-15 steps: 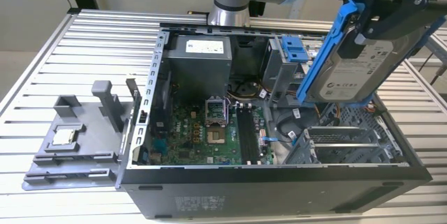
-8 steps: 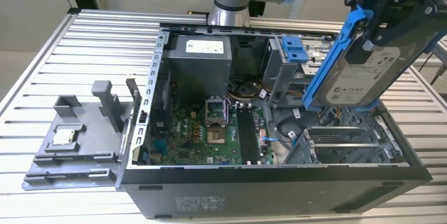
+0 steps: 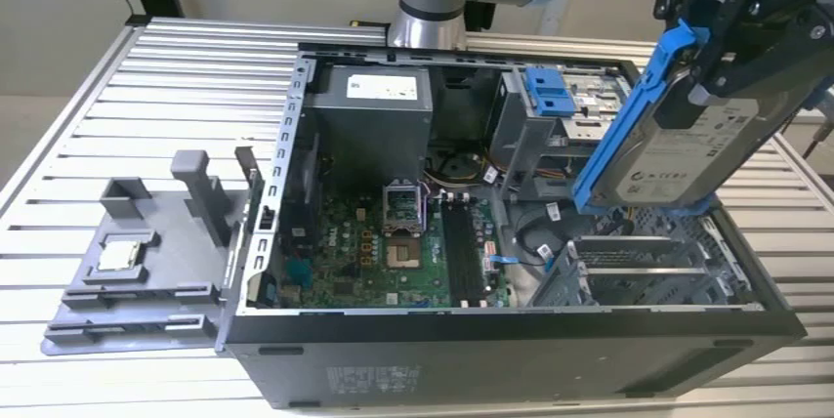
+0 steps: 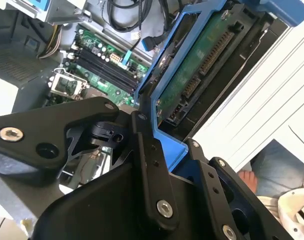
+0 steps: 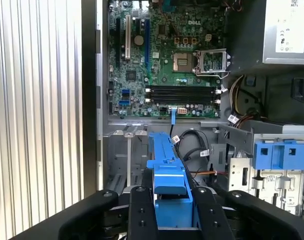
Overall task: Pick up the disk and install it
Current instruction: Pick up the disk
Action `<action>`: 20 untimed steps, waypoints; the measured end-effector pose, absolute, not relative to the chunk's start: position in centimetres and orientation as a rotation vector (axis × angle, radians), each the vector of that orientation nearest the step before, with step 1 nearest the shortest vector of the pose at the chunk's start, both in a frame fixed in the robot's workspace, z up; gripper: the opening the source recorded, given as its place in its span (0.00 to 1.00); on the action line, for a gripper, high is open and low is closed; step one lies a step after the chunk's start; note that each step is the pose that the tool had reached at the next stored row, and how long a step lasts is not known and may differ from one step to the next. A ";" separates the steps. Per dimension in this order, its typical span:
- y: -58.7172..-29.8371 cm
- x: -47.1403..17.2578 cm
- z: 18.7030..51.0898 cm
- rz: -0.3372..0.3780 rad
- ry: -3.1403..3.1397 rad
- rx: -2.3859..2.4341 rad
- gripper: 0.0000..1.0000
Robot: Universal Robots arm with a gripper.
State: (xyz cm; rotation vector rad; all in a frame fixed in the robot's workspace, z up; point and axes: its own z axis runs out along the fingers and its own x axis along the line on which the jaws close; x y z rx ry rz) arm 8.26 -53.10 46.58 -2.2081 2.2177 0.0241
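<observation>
While clamped edgewise in the claw [image 5: 174, 202], the disk [image 3: 678, 154] hangs tilted above the open case [image 3: 521, 350].

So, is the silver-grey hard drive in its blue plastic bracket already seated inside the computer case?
No, the gripper holds the hard drive tilted above the case's metal cage.

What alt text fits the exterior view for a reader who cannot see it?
The tool holds the blue-framed disk, tilted, above the open computer case near the exterior view's right. The case lies on a slatted metal table, a grey tray beside it at the view's left.
</observation>
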 end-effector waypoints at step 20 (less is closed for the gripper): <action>-54.2 8.5 46.3 0.024 2.222 -2.204 0.00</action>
